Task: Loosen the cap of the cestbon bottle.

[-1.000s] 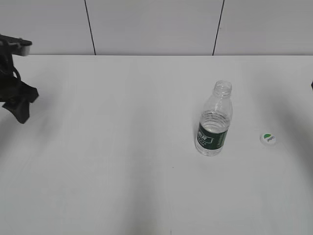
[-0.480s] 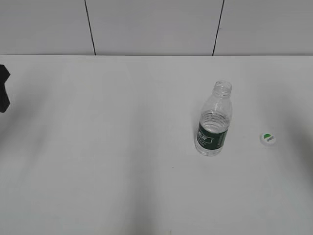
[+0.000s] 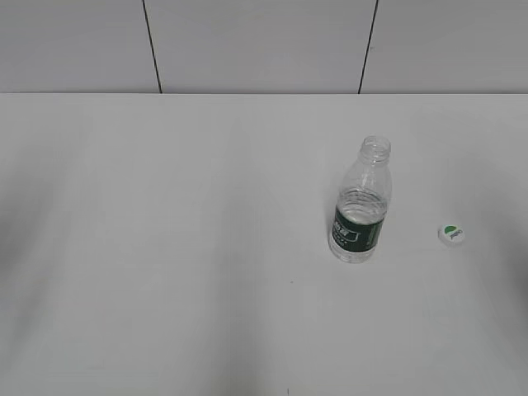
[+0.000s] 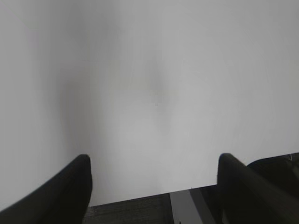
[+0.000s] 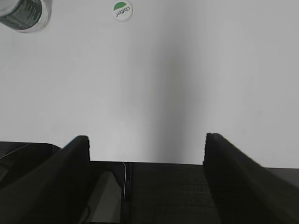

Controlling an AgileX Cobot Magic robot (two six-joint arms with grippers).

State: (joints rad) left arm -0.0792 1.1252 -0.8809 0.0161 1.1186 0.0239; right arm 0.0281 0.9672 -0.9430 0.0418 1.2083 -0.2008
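Note:
The cestbon bottle [image 3: 360, 202] stands upright on the white table right of centre, clear with a dark green label, its neck bare. Its base shows in the right wrist view [image 5: 25, 15] at the top left corner. The white cap [image 3: 451, 234] with its green half-circle lies flat on the table to the bottle's right, apart from it; it also shows in the right wrist view [image 5: 122, 10]. My left gripper [image 4: 154, 161] is open and empty over bare table near its front edge. My right gripper [image 5: 145, 140] is open and empty, well short of the cap. Neither gripper shows in the exterior view.
The white table [image 3: 190, 247] runs back to a grey panelled wall [image 3: 256, 45]. The table's front edge and dark floor show in both wrist views, in the left one [image 4: 135, 200] and the right one [image 5: 154, 186].
The left arm, seen at the left edge one second ago, has drawn off to the left and left the exterior view. Bottle and cap have not moved.

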